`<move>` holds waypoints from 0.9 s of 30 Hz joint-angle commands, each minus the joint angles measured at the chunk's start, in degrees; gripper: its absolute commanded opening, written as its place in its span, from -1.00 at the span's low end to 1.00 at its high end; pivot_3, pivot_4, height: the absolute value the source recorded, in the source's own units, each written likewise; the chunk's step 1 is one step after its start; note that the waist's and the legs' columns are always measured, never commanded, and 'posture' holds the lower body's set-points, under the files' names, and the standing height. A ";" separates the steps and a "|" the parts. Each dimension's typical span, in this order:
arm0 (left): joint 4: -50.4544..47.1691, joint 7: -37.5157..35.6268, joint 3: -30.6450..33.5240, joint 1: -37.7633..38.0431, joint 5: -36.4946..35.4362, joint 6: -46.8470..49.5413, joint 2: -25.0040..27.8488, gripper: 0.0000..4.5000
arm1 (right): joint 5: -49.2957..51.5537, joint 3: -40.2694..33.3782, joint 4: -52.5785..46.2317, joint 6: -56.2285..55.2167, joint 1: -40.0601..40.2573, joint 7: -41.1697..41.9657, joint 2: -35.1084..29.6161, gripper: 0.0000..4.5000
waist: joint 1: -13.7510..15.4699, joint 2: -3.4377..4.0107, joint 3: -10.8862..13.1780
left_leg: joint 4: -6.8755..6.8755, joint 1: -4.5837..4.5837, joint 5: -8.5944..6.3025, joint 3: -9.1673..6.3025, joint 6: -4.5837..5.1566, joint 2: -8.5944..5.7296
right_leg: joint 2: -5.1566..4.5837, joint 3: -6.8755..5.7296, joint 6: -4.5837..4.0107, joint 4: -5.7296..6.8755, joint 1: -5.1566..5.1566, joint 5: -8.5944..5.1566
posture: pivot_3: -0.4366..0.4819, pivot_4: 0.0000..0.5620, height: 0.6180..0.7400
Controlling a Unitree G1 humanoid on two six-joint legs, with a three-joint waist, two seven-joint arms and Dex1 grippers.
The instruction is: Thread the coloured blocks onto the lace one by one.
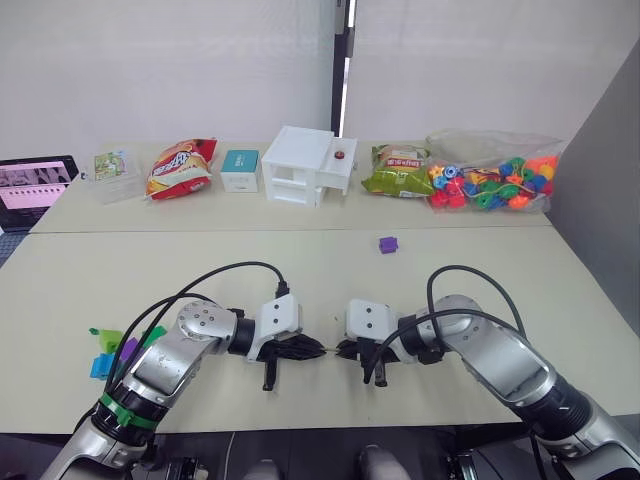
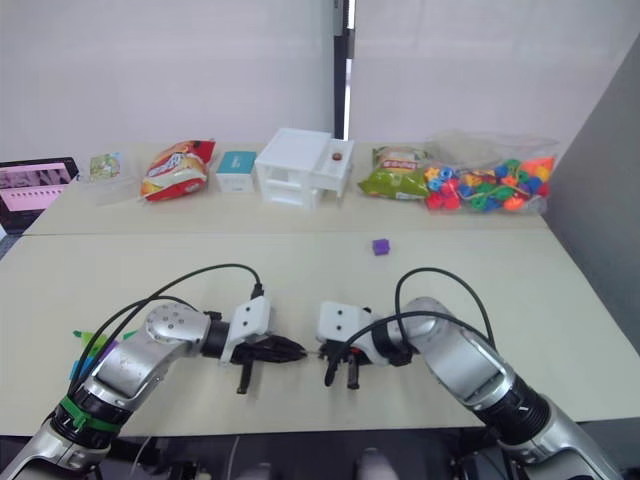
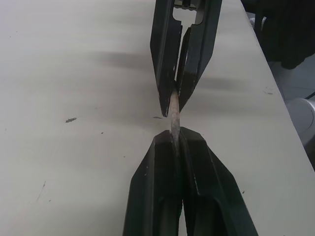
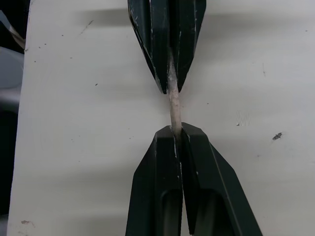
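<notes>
Left end effector (image 1: 300, 350): lower centre of the head view, fingers pointing toward frame right, clenched on the stiff pale needle-like tip of the lace (image 3: 173, 110).
Right end effector (image 1: 352, 350): just right of it, fingers pointing toward frame left, also clenched on the same tip; the wrist views show the two pairs of black fingertips nose to nose with a short bare stretch of tip between them.
Lace axis: the held tip runs left-right in the head view, along the line joining the two end effectors; the green cord behind it cannot be traced.
Coloured blocks: one small purple plastic cube (image 1: 388, 244) lies alone on the pale desk (image 1: 480, 270), above and right of centre; a cluster of lime green, purple and blue plastic beads (image 1: 112, 350) sits at lower left, beside the left arm.
Key relation: no bead is visible on the tip; the lone purple cube lies up-frame of the right end effector, nearer that arm, so I judge the right would let go and fetch it while the left holds the tip.
</notes>
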 commanded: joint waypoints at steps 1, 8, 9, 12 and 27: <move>-0.62 -0.13 0.64 -0.60 0.08 -0.96 -0.31 -0.99 | -0.23 0.31 -1.27 0.24 -0.33 -0.10 -0.12 -1.00 | -0.01 0.00 0.00 | 0.00 0.00 0.00 0.00 0.00 0.00 | 0.00 0.00 0.00 0.00 0.00 0.00 | -0.05 -0.47 1.00; -0.19 -0.49 0.95 -0.72 0.03 -1.00 -0.29 -0.99 | 0.73 -1.35 -2.35 1.46 0.84 -1.12 0.12 -1.00 | 0.00 0.00 0.00 | 0.00 0.00 0.00 0.00 0.00 0.00 | 0.00 0.00 0.00 0.01 0.00 0.00 | -0.05 -0.47 1.00; -0.25 -0.54 1.07 -0.59 -0.02 -0.97 -0.13 -0.99 | 1.28 -2.78 -3.15 2.08 1.69 -2.13 0.39 -1.00 | 0.01 0.00 0.00 | 0.00 0.00 0.00 0.00 0.00 0.00 | 0.00 0.00 0.00 0.01 0.00 0.00 | -0.05 -0.47 1.00; -0.79 -0.52 1.60 -0.02 -0.19 -0.48 0.61 -1.00 | 4.65 -9.66 -7.49 6.29 6.37 -6.28 2.03 -0.56 | 0.16 -0.01 0.00 | 0.01 -0.02 0.00 -0.02 0.00 0.00 | 0.00 0.00 0.00 0.01 0.00 0.00 | -0.05 -0.47 1.00; -1.37 -0.46 3.19 0.63 -0.85 0.75 2.46 -1.00 | -8.60 -23.36 1.12 2.32 16.13 -52.92 31.11 0.82 | -0.15 0.01 -0.01 | -0.04 0.04 0.03 -0.02 -0.05 -0.01 | 0.01 0.03 0.00 0.08 -0.03 0.00 | -0.05 -0.47 1.00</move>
